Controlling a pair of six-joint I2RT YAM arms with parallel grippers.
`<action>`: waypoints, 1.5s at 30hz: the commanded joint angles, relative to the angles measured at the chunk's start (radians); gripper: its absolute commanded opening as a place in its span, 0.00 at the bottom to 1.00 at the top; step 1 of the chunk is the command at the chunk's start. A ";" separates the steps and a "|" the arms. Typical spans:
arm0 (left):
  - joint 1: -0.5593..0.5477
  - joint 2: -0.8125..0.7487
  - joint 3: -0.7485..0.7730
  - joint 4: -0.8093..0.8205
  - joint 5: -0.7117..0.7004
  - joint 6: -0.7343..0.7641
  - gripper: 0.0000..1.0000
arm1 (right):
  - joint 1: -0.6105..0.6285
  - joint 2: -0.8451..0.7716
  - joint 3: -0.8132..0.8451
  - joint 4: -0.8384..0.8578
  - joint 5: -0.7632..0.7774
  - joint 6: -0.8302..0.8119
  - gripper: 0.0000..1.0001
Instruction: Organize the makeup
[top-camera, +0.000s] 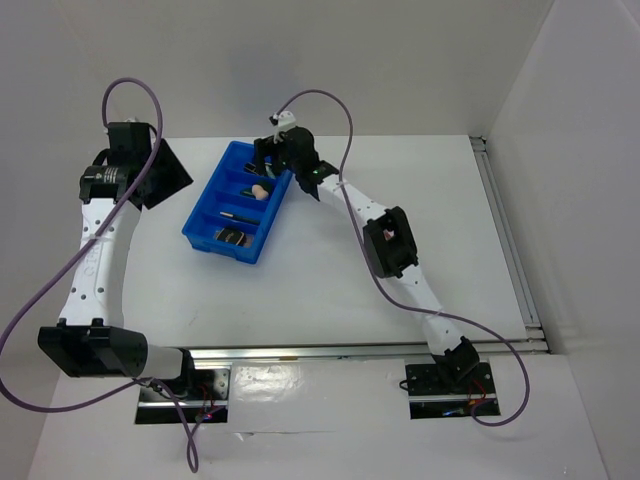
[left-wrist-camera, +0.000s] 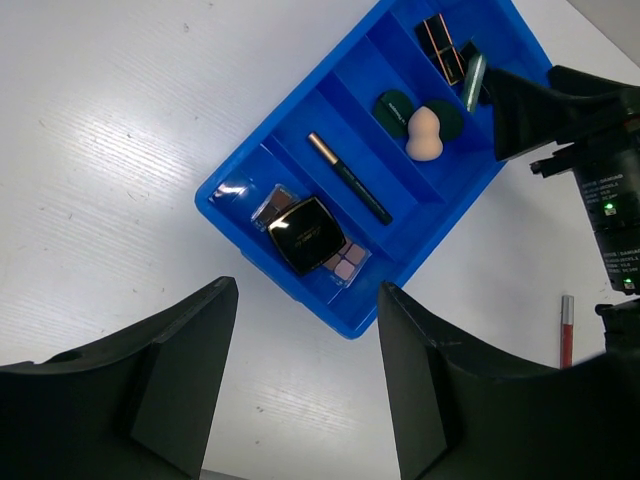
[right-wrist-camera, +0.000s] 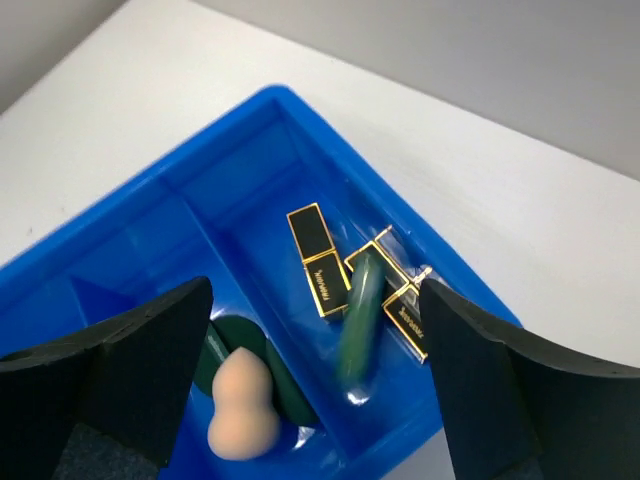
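The right tool is standing wide open over the end pocket of the blue tray, gripping nothing. Between its fingers, touching neither, one green pencil is showing blurred. Its long axis is running straight away from the tool, over two black-gold lipsticks that are lying slantwise in that pocket. Nearer the tool's left finger, one beige sponge is sitting in the next pocket.

The left tool is also hanging open and empty, above the bench just short of the tray's opposite end. Its camera is showing the rest:
- two round green compacts flanking the sponge
- one dark pencil lying along its pocket
- one black square compact resting on one palette
- one red pencil lying outside the tray, off to the tool's right
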 joint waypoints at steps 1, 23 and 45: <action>0.006 -0.027 0.021 0.006 0.005 0.026 0.71 | 0.005 -0.113 0.005 0.120 0.007 -0.033 0.94; -0.046 -0.007 -0.030 0.071 0.125 0.076 0.68 | -0.352 -0.828 -0.911 -0.517 0.067 0.126 0.70; -0.085 0.044 -0.030 0.051 0.106 0.085 0.68 | -0.305 -0.582 -0.991 -0.634 0.124 0.066 0.53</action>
